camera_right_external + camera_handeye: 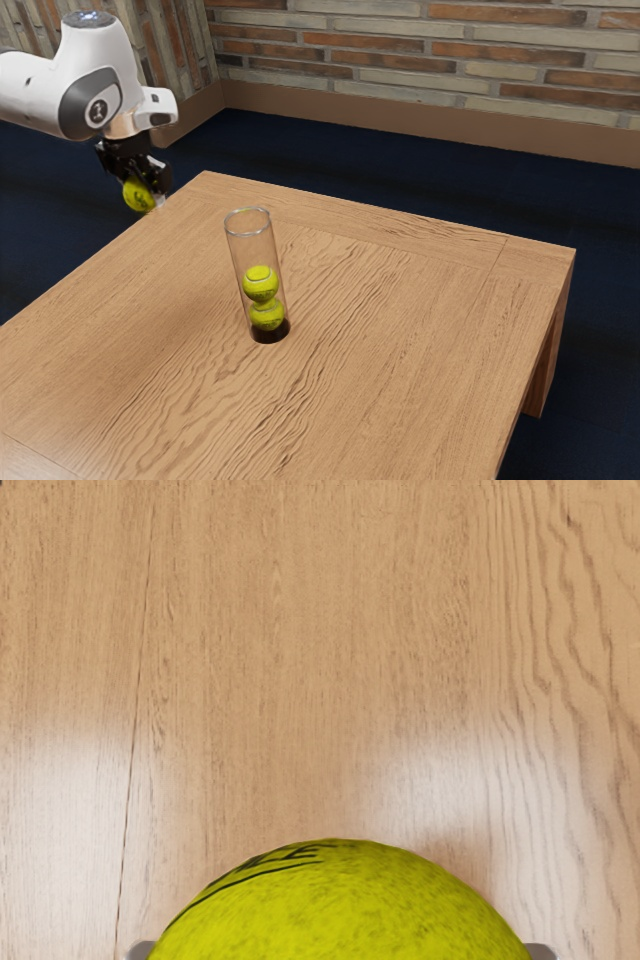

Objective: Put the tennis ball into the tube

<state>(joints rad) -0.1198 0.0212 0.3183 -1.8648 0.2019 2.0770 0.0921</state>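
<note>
Our bench (420, 350) spreads across the exterior view's centre and bottom. Mid-frame on it stands the clear tube (252, 248). At upper left, our pincer (145, 190) is parted just ball-wide, clamping the tennis ball (138, 197) from both sides. We judge it light, slightly springy, its felt hardly slippery: best held gently across the middle, underside free.

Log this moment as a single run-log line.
pincer shut on tennis ball | held ball outside tube, toward exterior view's left | tube upright on table | two balls stacked inside | insertion not yet done
</note>
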